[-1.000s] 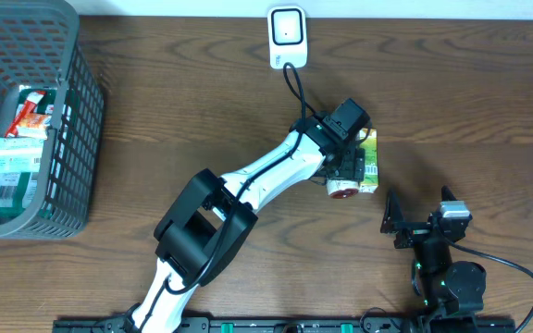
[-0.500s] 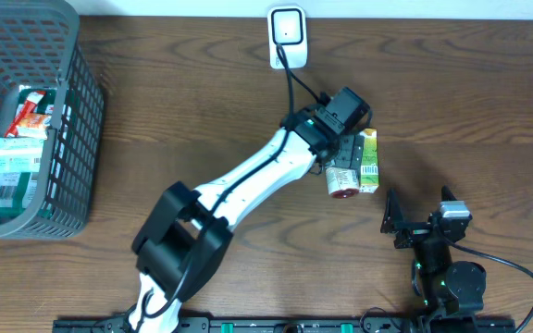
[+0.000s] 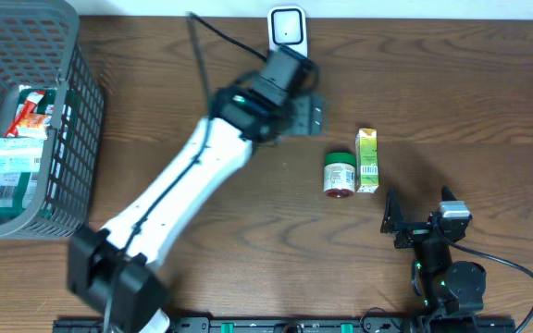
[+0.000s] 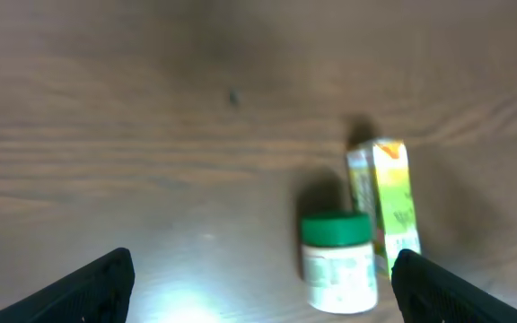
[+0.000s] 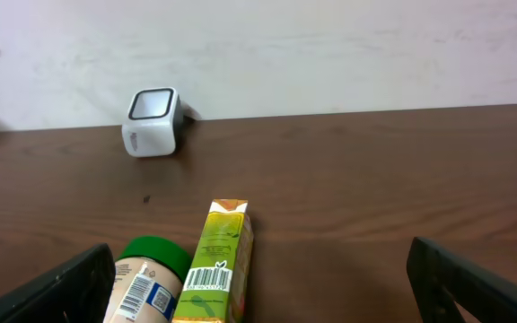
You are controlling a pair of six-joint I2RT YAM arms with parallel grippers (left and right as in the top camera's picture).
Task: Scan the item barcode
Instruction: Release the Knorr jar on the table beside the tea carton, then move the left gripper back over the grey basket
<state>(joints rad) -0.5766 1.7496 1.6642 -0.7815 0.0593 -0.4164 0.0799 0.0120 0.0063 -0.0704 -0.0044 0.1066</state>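
Left and right jaws both wide open and empty; carton [image 3: 366,159] lies flat on desk [image 3: 452,74] touching jar [image 3: 339,174], well apart from scanner [image 3: 287,28], looks light, thin-walled, dentable, so pinch long sides mid-body gently, barcode uncovered.

Wood-grain table [image 3: 452,83] — smooth plastic scanner [image 3: 286,37]

A green-lidded plastic jar [image 3: 340,174] lay on the brown wooden table [image 3: 489,92], just left of a green cardboard carton [image 3: 366,159]. Behind them, at the far edge, stood a white box-shaped scanner [image 3: 286,26]. Far left, a grey plastic mesh basket [image 3: 81,102] held printed food packets [image 3: 12,157].
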